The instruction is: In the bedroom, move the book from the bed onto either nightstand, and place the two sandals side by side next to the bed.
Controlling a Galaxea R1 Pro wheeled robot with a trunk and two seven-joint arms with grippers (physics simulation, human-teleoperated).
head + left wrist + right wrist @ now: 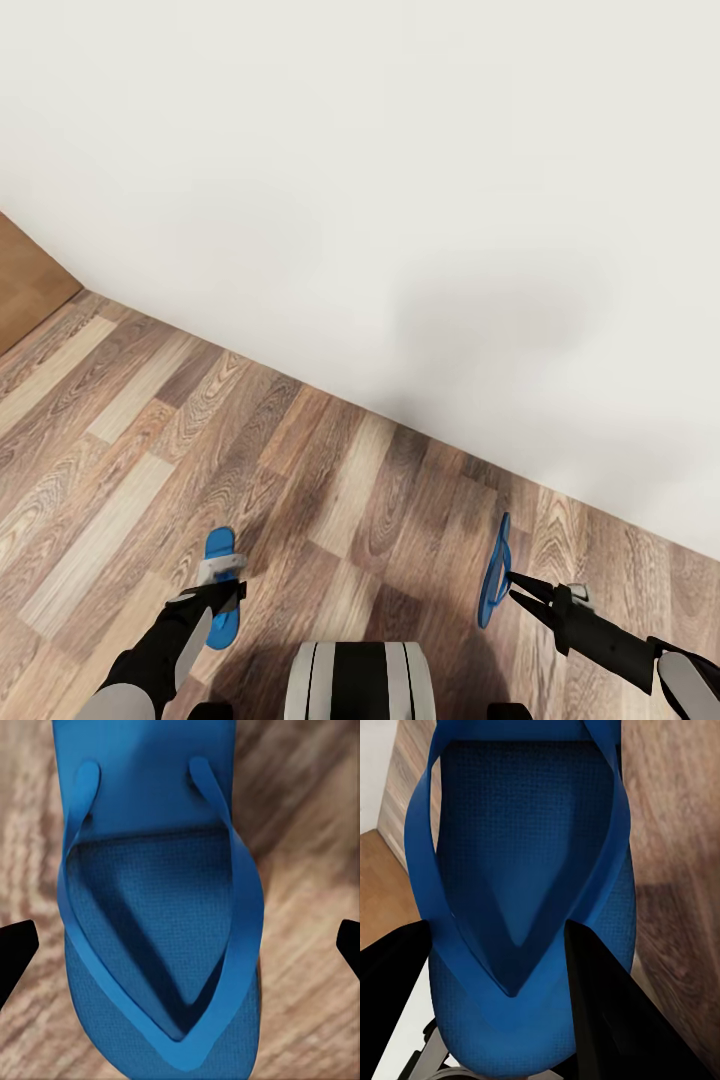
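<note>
One bright-blue sandal (220,548) lies flat on the wood-plank floor. My left gripper (225,600) hangs right over it, open. In the left wrist view this sandal (161,907) has its straps up, and the black fingertips (15,952) stand wide apart on either side of it. The other sandal (494,570) is up on its edge, with my right gripper (515,585) shut on its strap. In the right wrist view the fingers (607,1012) clamp that sandal (521,870). The book, the bed and the nightstand are out of view.
A white wall (400,200) runs diagonally close ahead across the floor (330,480). A light-brown panel (25,280) meets the wall at the far left. My own base (360,680) sits between the two arms.
</note>
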